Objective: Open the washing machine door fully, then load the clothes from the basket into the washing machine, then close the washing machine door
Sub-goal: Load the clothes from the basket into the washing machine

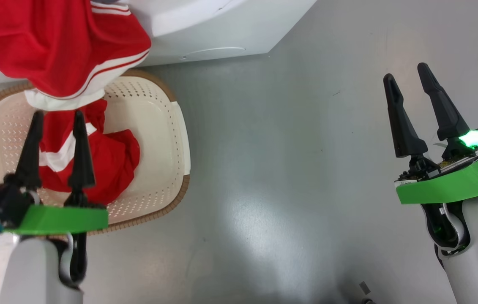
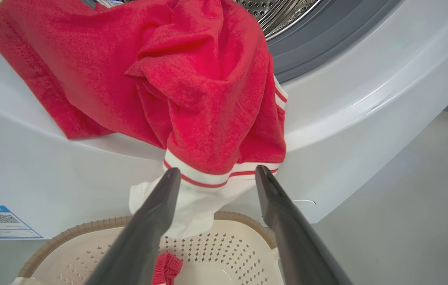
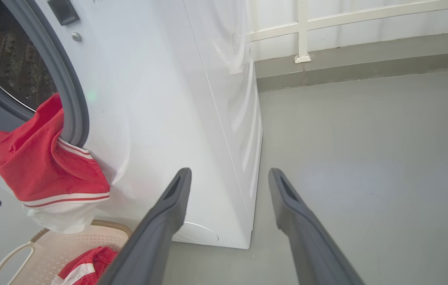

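While my left end effector (image 1: 58,114) hangs released over the basket (image 1: 154,109), fingers apart and holding nothing, one red garment (image 2: 192,87) drapes out of the mouth of the washing machine (image 3: 160,99) and over its front lip, white hem hanging down toward the basket. A second red garment (image 1: 107,164) lies crumpled inside the basket, which sits on the floor (image 1: 285,147) right against the machine front. My right end effector (image 1: 405,72) is released too, empty, well apart over the floor.

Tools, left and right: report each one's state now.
Left tool: open, holding nothing, over the basket.
Right tool: open, empty, over the floor.
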